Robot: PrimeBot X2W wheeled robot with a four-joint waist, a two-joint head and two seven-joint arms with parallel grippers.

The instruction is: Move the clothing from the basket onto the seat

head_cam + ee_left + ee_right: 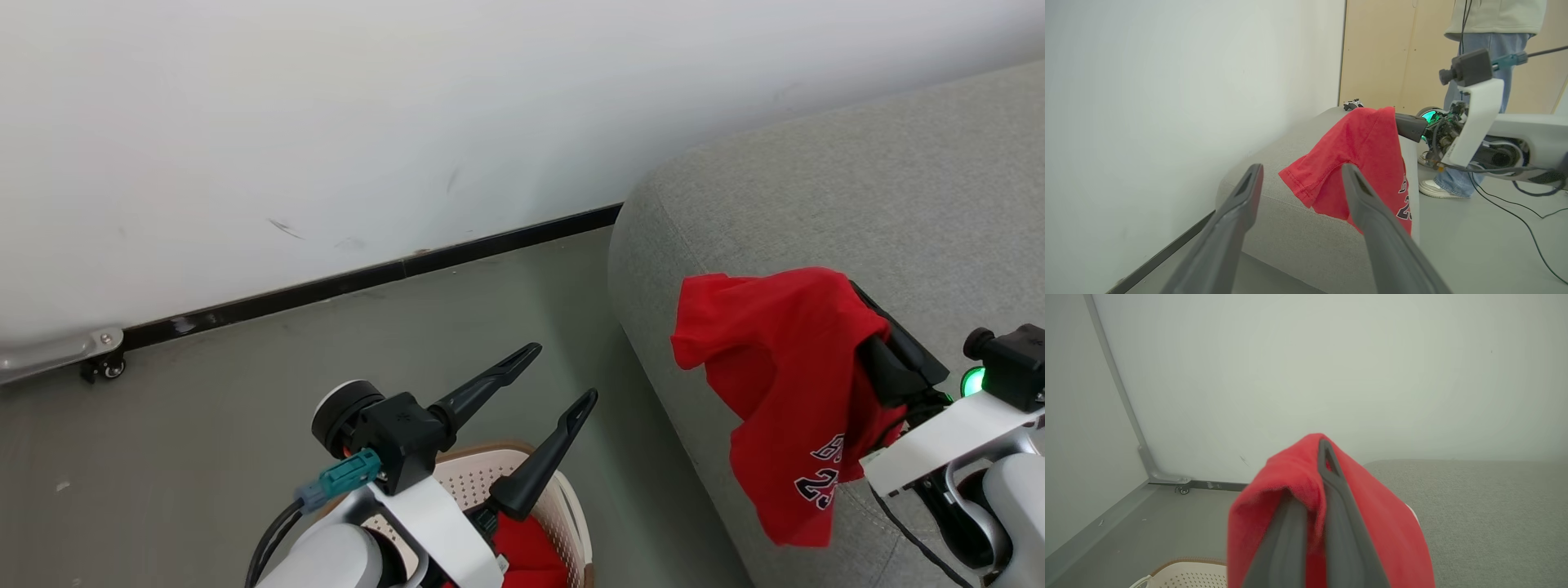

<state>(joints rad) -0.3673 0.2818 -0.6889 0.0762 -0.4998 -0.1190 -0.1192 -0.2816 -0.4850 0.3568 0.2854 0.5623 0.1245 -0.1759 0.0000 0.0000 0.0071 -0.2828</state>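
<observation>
One jersey (784,367) in right pincer (1312,471) over edge of sofa (857,180)

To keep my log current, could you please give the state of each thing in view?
jersey: draped over the right gripper, hanging beside the edge of the sofa.
right gripper: shut on the jersey.
left gripper: open, empty, above the basket.
basket: upright on the floor, not yet emptied.
plain red garment: lying in the basket.
</observation>
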